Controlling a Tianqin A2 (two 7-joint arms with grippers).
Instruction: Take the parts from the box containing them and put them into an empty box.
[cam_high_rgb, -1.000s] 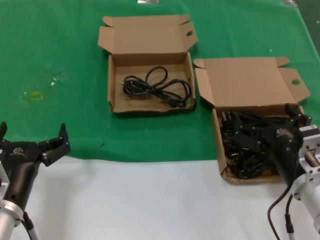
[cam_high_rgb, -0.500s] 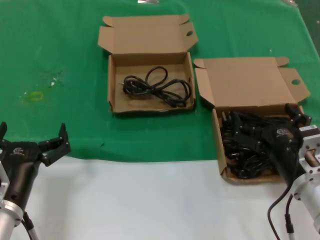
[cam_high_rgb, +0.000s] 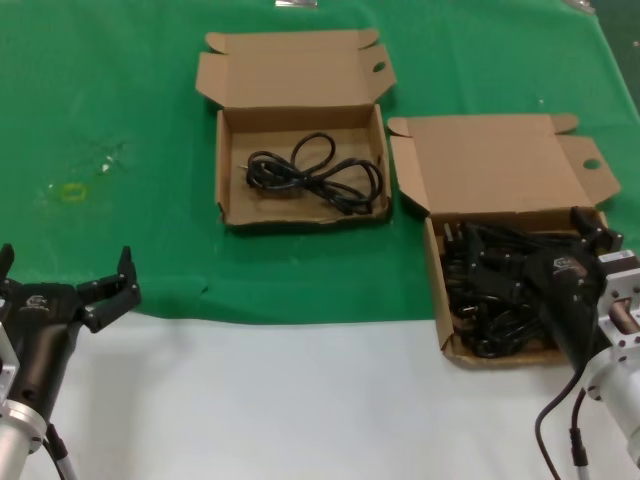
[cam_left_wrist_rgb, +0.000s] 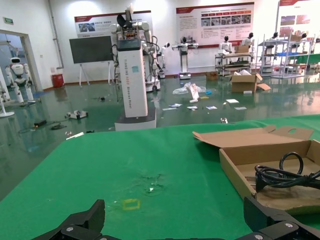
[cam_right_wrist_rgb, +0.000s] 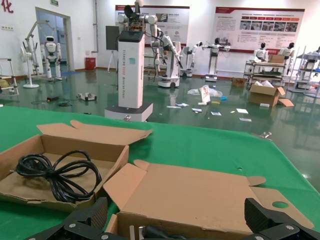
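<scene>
Source container: shallow brown cardboard box with spread holed side flap (cam_high_rgb: 500, 190), at four o'clock in the head view, holds a dense pile of black cables (cam_high_rgb: 490, 295). Receiving container: shallow brown cardboard box with spread corner flaps (cam_high_rgb: 300, 120), at twelve o'clock, holds one coiled black cable (cam_high_rgb: 315, 172). Judgement: transfer is at an early stage; one part delivered, most remaining.

Right gripper (cam_high_rgb: 535, 262) is low over the pile, fingers spread wide; it grips no cable. Left gripper (cam_high_rgb: 65, 290) is parked at eight o'clock, jaws wide apart, holding nothing.
</scene>
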